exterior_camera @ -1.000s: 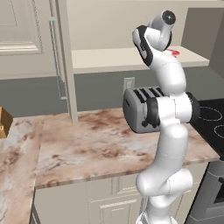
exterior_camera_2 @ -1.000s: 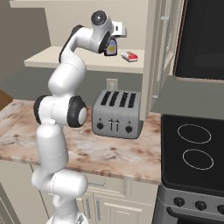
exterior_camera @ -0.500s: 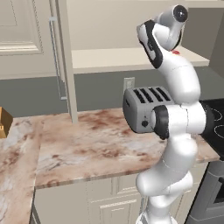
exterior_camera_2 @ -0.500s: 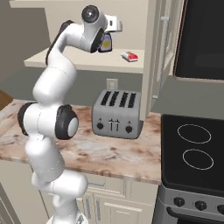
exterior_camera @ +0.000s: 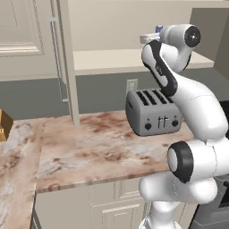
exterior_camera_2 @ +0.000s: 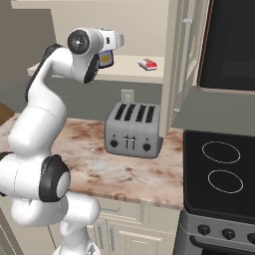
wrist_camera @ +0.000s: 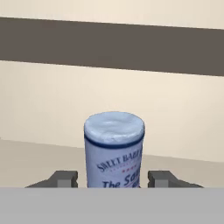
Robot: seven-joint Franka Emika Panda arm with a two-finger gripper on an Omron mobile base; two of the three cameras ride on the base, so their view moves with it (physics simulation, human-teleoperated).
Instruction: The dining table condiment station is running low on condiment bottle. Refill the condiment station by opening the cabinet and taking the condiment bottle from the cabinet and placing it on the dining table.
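Note:
My gripper [wrist_camera: 114, 179] is shut on the condiment bottle [wrist_camera: 114, 148], which has a pale blue cap and a light label and stands upright between the two finger tips. From the right base view the dark bottle [exterior_camera_2: 105, 58] hangs at the raised hand in front of the cabinet shelf [exterior_camera_2: 134, 74], clear of the board. In the left base view its cap [exterior_camera: 159, 28] peeks out behind the wrist. The cabinet stands open, and its cream door [exterior_camera: 63, 58] juts toward me edge-on with a silver bar handle. The dining table is out of view.
A silver toaster [exterior_camera_2: 133, 130] sits on the marble counter [exterior_camera: 89, 152] under the shelf. A small red item [exterior_camera_2: 148, 63] lies on the shelf. The black stove top [exterior_camera_2: 219, 169] is to the right, and the other open cabinet door [exterior_camera_2: 174, 60] hangs beside it.
The arm has swung back from the cabinet and carried the bottle away from the shelf, leftward and slightly lower in the right base view. The grip on the bottle has held.

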